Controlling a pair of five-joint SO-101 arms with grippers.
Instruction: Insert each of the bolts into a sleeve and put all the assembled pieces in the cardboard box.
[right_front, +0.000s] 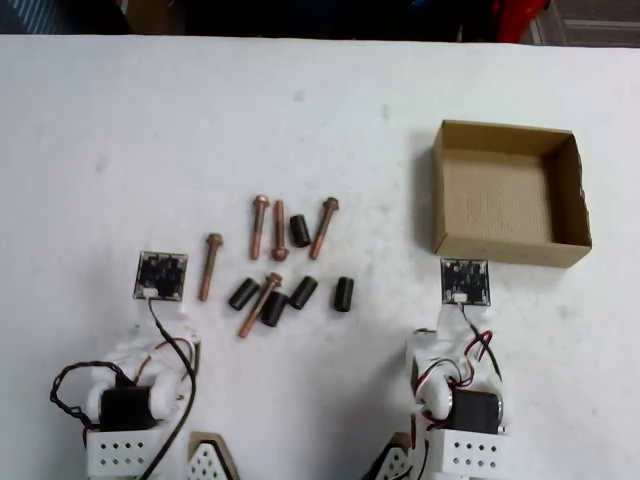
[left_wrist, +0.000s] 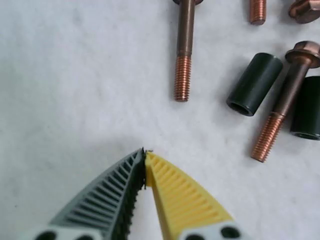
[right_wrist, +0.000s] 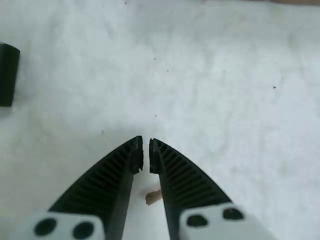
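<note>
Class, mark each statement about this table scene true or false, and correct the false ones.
1. The box holds an assembled piece. False: it is empty.
2. Five bolts lie on the table. True.
3. Every sleeve has a bolt in it. False: sleeves and bolts lie loose, none joined.
4. The left gripper has its jaws shut on nothing. True.
5. In the high view, the box sits left of the bolts. False: it sits right of them.

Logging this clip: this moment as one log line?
bolts, sleeves: loose on table, none assembled | cardboard box: empty | left gripper: shut | right gripper: shut
</note>
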